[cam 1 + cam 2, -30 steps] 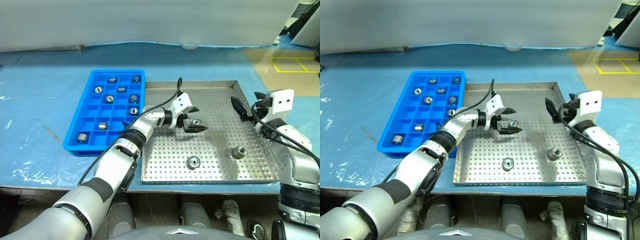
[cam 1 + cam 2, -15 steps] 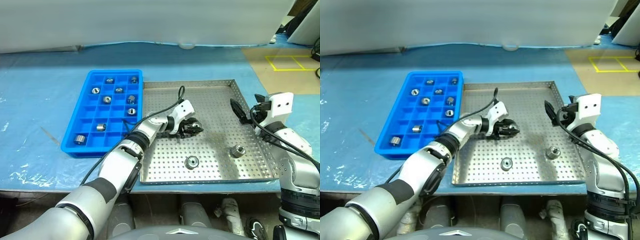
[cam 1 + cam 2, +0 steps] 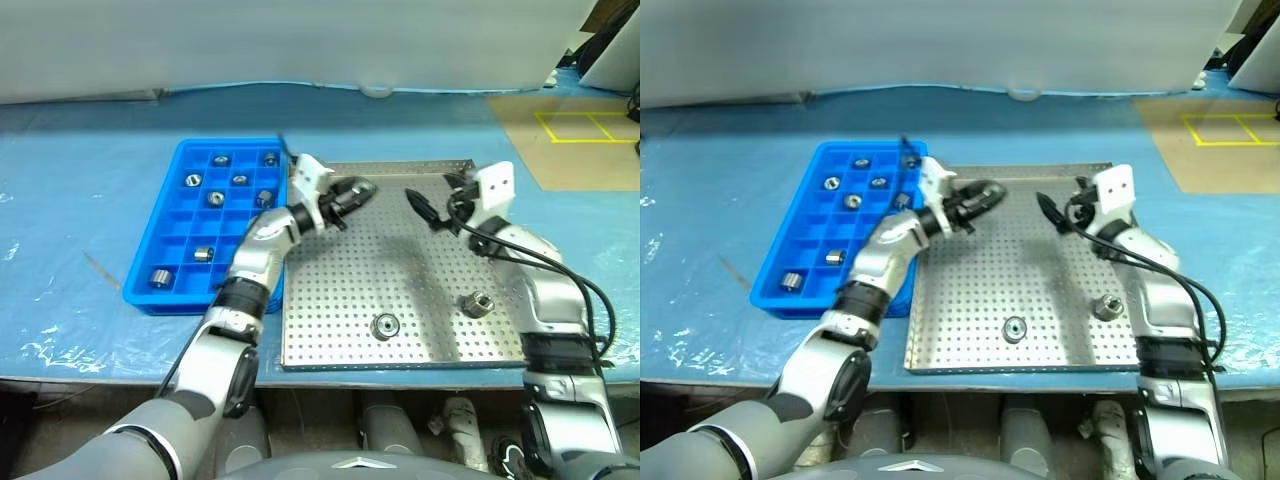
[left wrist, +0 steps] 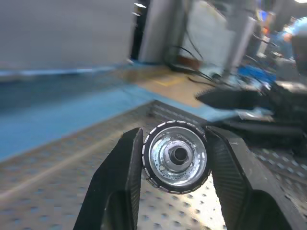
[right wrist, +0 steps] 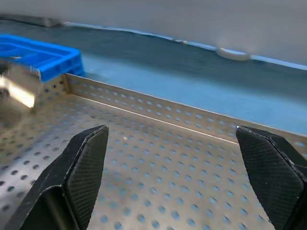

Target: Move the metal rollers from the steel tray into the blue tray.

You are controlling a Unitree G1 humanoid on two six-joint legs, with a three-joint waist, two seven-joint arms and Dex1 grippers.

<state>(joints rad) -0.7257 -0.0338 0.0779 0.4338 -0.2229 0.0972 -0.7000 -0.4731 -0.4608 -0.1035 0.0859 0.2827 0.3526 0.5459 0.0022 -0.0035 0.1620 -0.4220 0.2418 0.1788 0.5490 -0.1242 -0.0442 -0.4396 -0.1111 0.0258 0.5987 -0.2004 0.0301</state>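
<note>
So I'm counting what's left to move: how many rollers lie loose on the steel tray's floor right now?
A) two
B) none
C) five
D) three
A: two rollers lie on the steel tray, one near its front edge and one toward the right side; a third roller is clamped in the left gripper, off the floor.

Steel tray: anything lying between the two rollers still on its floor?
No. In the left eye view, the stretch between one roller and the other roller is bare perforated floor of the steel tray.
</note>
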